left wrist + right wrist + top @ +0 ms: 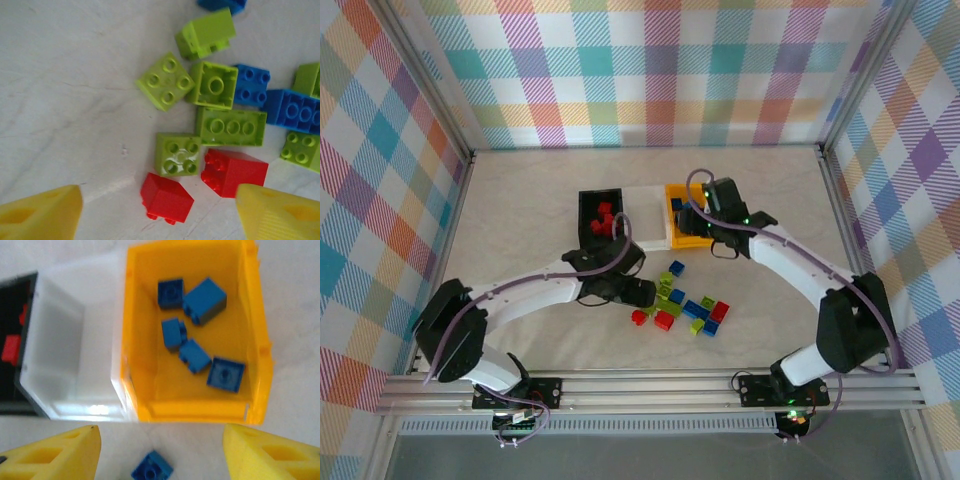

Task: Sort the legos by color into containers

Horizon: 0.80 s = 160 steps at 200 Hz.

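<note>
Right hand (pixel 160 434) hangs wide open beside orange bin (pixel 137 330) holding five blue legos (pixel 204 300).

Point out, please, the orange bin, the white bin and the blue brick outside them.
orange bin (pixel 140 340), right wrist view, left wall.
white bin (pixel 65 355), right wrist view, bare floor.
blue brick (pixel 152 470), right wrist view, studded top.

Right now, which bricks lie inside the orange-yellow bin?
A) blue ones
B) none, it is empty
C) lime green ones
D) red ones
A: in the right wrist view, the orange-yellow bin holds several blue bricks on its floor and no brick of another color.
</note>
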Each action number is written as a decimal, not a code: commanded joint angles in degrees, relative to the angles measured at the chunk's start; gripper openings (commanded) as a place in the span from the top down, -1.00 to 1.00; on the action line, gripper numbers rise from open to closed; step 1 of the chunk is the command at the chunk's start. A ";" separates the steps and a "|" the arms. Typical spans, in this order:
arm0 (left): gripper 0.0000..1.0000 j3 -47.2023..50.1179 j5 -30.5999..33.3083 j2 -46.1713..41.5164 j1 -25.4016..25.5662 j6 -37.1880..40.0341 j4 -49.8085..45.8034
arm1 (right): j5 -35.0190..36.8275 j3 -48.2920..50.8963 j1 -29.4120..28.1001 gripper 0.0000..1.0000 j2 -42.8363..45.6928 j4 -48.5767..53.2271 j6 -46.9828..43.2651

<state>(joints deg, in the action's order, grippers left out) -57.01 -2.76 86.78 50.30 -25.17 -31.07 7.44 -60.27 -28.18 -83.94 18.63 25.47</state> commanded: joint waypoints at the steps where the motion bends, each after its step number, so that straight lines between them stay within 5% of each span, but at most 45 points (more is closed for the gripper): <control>1: -0.39 -1.50 -1.51 2.99 1.65 2.06 -3.11 | -1.90 4.72 -0.07 -0.31 3.48 -1.94 2.07; 61: -0.37 -1.97 0.04 8.83 5.05 3.63 -5.87 | -0.52 8.41 -0.13 -0.32 7.48 -1.54 2.08; 160: 0.26 -2.54 4.57 8.93 5.77 3.43 -6.09 | -0.39 8.42 -0.13 -0.33 7.89 -1.19 1.96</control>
<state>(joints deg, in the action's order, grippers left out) -58.28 -1.02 97.25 55.44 -21.61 -34.81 7.03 -52.18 -28.25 -77.28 18.39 26.61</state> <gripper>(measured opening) 0.383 0.663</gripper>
